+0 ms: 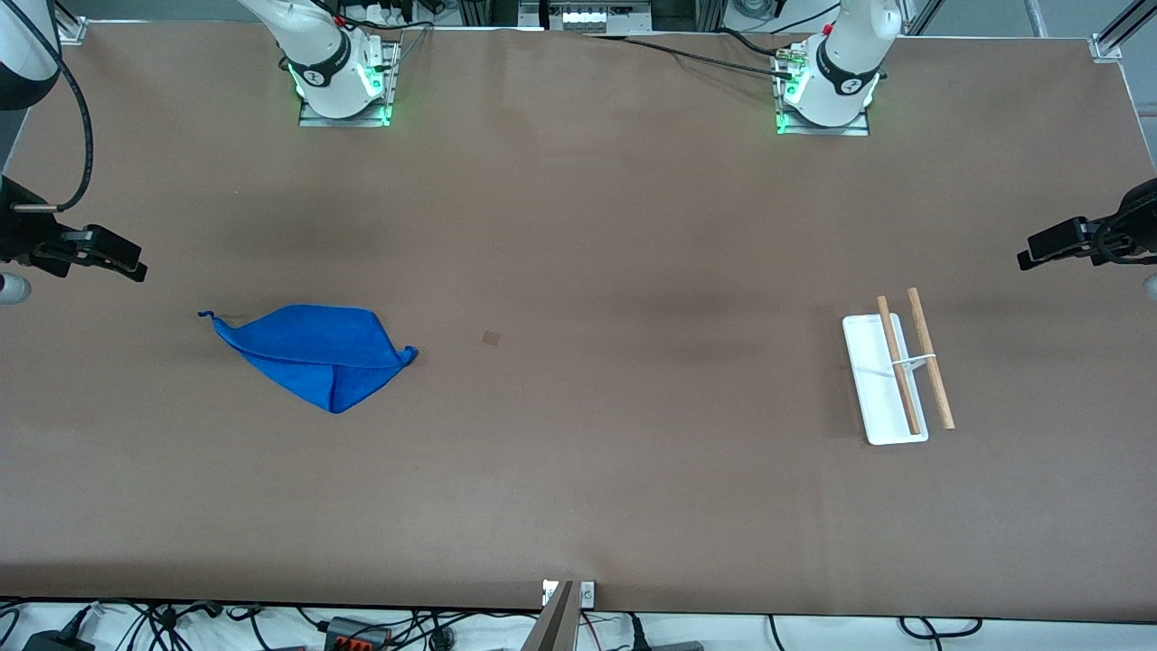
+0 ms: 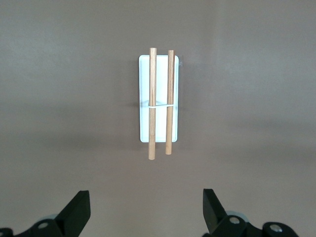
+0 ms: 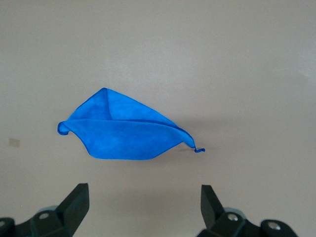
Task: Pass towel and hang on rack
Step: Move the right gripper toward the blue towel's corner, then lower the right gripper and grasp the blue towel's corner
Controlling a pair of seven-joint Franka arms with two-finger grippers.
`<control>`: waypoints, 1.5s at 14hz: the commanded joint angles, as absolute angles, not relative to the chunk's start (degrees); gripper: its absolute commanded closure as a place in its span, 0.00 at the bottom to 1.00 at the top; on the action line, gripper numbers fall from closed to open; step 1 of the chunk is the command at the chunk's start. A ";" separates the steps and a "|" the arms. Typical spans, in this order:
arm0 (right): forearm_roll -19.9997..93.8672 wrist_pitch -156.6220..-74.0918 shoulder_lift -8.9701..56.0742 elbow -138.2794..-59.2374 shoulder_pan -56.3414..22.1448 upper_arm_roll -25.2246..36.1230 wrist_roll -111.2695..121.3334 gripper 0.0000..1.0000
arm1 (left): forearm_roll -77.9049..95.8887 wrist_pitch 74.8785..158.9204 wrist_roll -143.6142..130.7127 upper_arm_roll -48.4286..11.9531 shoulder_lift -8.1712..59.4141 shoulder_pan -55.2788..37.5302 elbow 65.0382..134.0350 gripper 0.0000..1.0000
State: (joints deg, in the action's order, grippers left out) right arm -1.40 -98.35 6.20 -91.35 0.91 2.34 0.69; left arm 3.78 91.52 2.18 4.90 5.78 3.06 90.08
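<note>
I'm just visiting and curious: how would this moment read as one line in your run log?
towel: flat on table, right arm's end | rack: bare, left arm's end | left gripper: open above rack | right gripper: open above towel

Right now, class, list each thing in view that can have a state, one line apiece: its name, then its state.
Towel: folded, lying flat on the table toward the right arm's end, not held.
Rack: on the table toward the left arm's end, both rods bare.
Left end effector: open, holding nothing, above the table by the rack.
Right end effector: open, holding nothing, above the table by the towel.
</note>
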 commanded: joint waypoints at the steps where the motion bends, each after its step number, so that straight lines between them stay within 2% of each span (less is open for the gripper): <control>1: -1.49 -98.53 5.71 -91.58 1.23 2.20 1.05 0.00 | 4.22 90.62 3.78 4.83 6.50 3.60 88.51 0.00; 7: -1.15 -98.96 5.89 -91.49 1.23 2.11 0.88 0.00 | 4.22 90.62 3.43 4.83 6.50 3.52 88.42 0.00; 11: -2.80 -98.53 9.48 -90.09 0.44 2.02 0.70 0.00 | 4.22 90.62 3.60 4.83 6.50 3.69 88.42 0.00; 16: -5.71 -97.13 15.72 -90.26 0.70 2.02 1.58 0.00 | 4.22 90.62 3.69 4.83 6.50 3.78 88.42 0.00; 21: -7.90 -96.94 26.35 -89.91 2.45 2.46 8.50 0.00 | 4.22 90.62 3.69 4.83 6.50 3.87 88.51 0.00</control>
